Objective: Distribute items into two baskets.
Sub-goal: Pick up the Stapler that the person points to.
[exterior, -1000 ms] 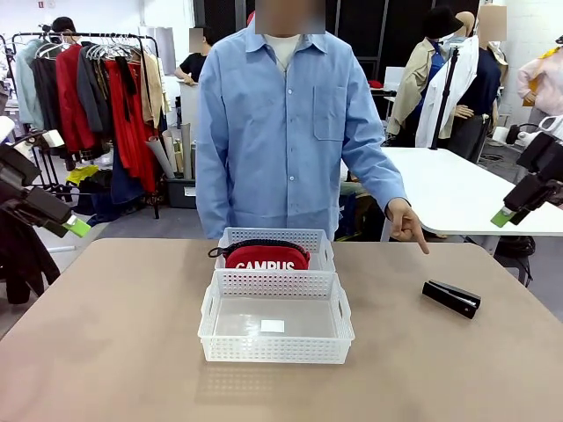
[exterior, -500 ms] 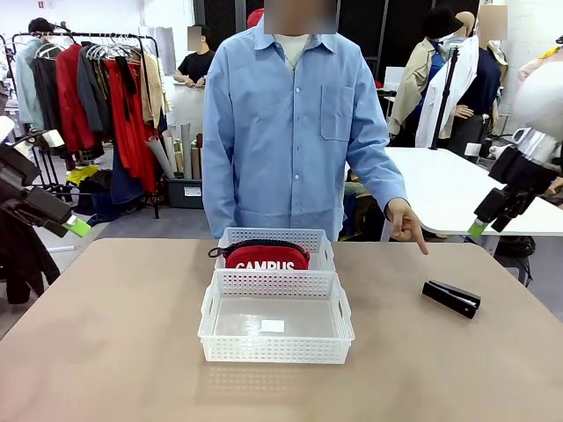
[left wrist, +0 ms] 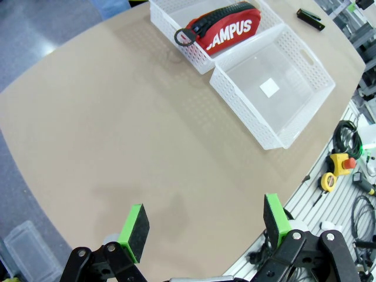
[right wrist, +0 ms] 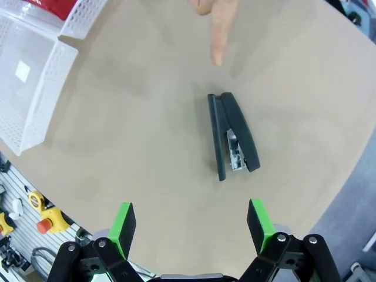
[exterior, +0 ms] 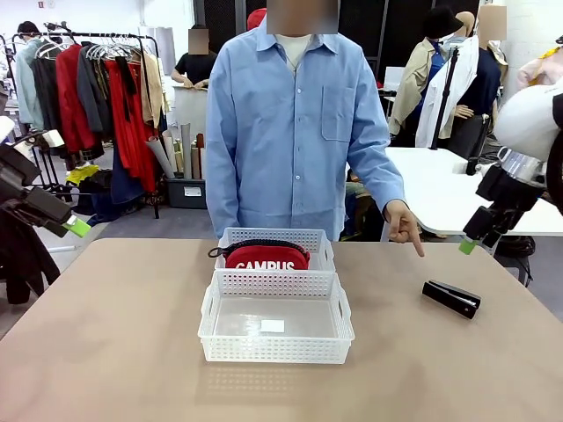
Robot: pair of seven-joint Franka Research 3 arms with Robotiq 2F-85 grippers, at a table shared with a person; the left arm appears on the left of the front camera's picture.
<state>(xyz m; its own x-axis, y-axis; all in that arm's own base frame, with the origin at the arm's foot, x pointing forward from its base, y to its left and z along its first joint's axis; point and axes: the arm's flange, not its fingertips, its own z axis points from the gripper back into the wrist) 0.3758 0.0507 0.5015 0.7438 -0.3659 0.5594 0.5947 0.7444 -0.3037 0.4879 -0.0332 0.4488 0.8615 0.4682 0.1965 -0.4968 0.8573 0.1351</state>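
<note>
So, front view: red pouch sat in far basket, and near basket held no item. Stapler lay on table, robot's right side, w/ person's hand pointing at it, likely cueing the pick. Left wrist view: left gripper spread wide, nothing held, parked well off. Right wrist view: right gripper agape above stapler, prob. lining up a grab.

A: Red "CAMPUS" pouch?
B: Upright on its long edge in far basket, dark strap over left rim.
A: And near basket?
B: White lattice, touching the far one, small white label inside.
A: Black stapler?
B: Lying well right of both.
</note>
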